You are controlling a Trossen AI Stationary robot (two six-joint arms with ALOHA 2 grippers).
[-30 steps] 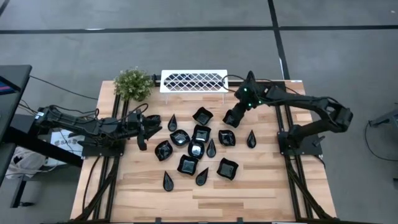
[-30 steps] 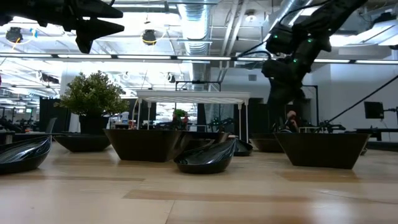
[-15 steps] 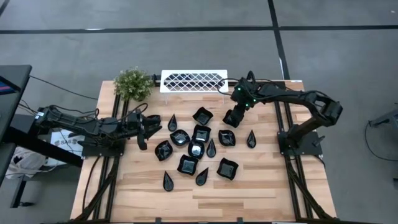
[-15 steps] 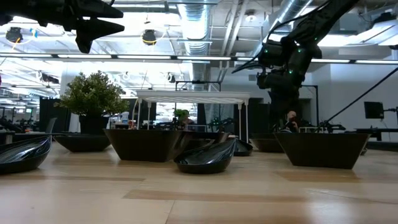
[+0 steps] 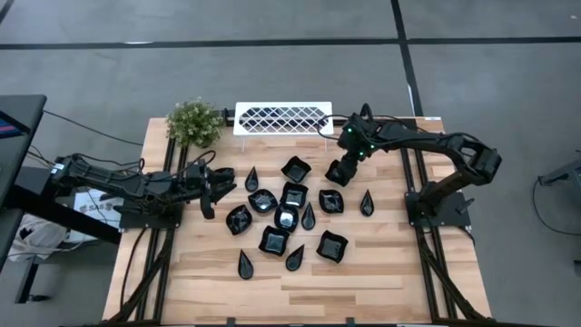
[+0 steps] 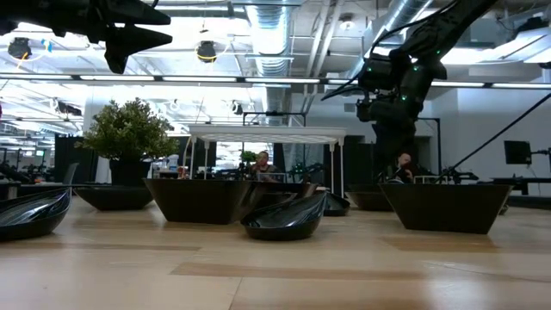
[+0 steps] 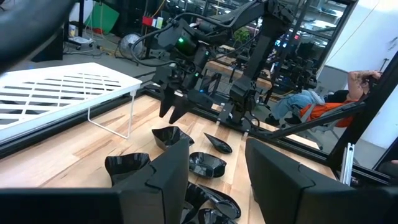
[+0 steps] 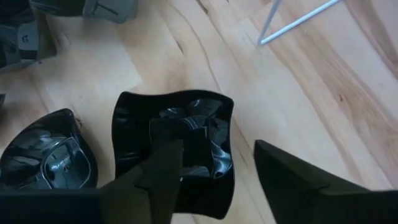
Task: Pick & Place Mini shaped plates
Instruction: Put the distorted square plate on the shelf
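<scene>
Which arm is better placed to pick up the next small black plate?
Probably the right. Its hand hangs open directly above a wavy square plate near the white tray. The left hand waits open beside the cluster.

A white lattice tray (image 5: 282, 118) stands on thin wire legs at the far edge of the wooden table (image 5: 381, 268), raised above the boards. A small green plant (image 5: 194, 122) sits just beside the tray's left end, at the table's far left corner. In the low view the plant (image 6: 129, 131) rises left of the tray (image 6: 267, 133), with ceiling ducts (image 6: 271, 30) and strip lights above it. Beyond the right arm, in the room behind, a person in an orange top (image 7: 323, 109) sits in a chair. Grey floor (image 5: 272, 64) surrounds the table.
</scene>
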